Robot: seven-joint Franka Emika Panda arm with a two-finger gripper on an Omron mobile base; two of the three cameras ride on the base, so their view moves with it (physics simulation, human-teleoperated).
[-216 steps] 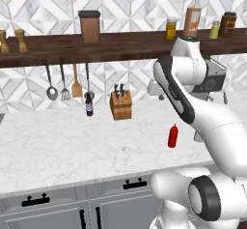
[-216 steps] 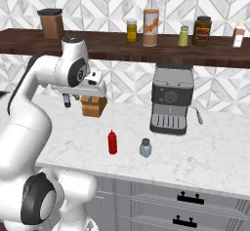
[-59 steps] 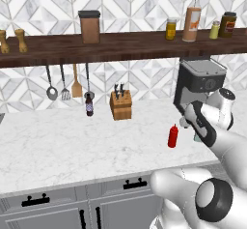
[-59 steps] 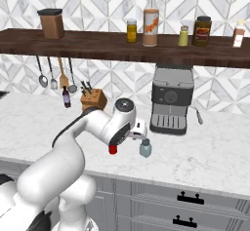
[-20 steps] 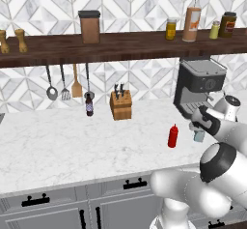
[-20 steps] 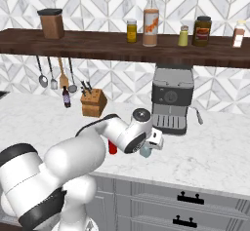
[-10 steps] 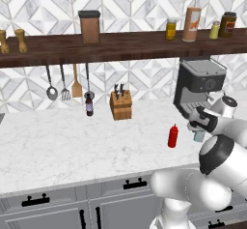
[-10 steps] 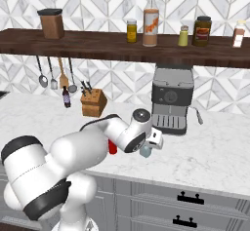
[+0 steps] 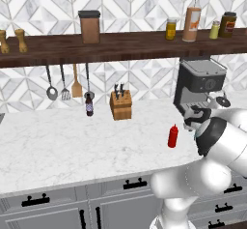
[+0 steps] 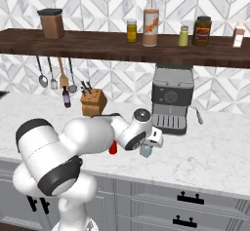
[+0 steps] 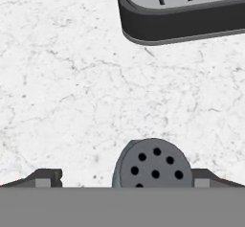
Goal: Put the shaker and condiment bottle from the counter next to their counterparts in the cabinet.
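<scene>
Condiment bottle (image 9: pixel 173 136): upright on counter (image 9: pixel 72 141), left of shaker. Shaker (image 11: pixel 153 166): on marble before the coffee machine's tray (image 11: pixel 182 10), off-centre between spread, empty fingers of gripper (image 11: pixel 119 179). Advice: descend straight, close squarely round the body.

Shaker (image 11: pixel 152 163): top alone visible in hand view, body cut by lower edge. In right base view, only top covered by gripper (image 10: pixel 149 144). Condiment bottle (image 10: pixel 113 148): largely hidden behind arm there. Coffee machine (image 11: pixel 182 8): drip tray only, cropped at top and right edges. Shelf jar labels unreadable.
</scene>
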